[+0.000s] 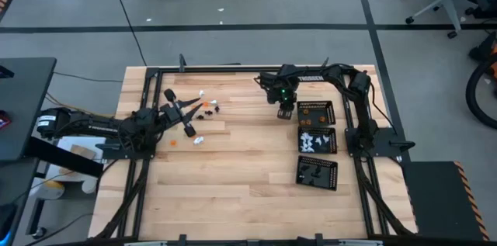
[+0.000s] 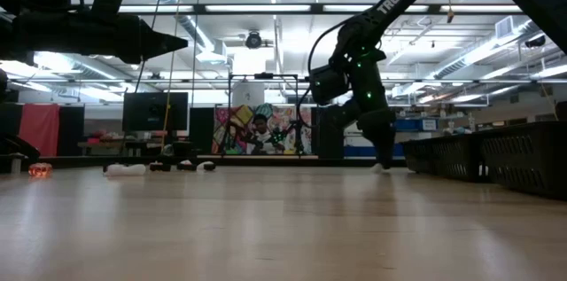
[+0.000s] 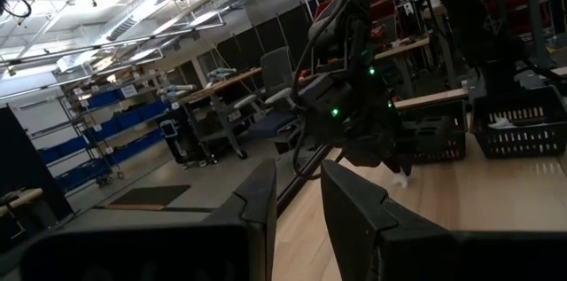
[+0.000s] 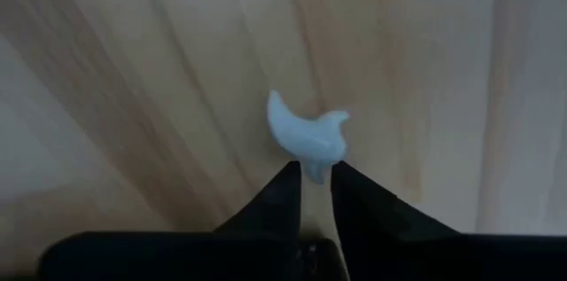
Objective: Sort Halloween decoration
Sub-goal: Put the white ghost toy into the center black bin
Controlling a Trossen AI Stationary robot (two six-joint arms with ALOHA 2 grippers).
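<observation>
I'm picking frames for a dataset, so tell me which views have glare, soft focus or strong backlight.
Low view: bright ceiling strip lights backlight the dark right arm into near silhouette. Right wrist view: the small white ghost-shaped figurine and wooden table look soft, and the right gripper is closing around the figurine's tip. Left wrist view: the left gripper's fingers are dark and blurred.

A dark robot arm [image 2: 372, 77] reaches down to the wooden surface [image 2: 283, 219], its tip beside a tiny white piece [image 2: 379, 167]. Far left lie an orange piece [image 2: 38, 170] and a white piece [image 2: 126, 169]. Black perforated trays [image 2: 505, 157] stand at the right.
</observation>
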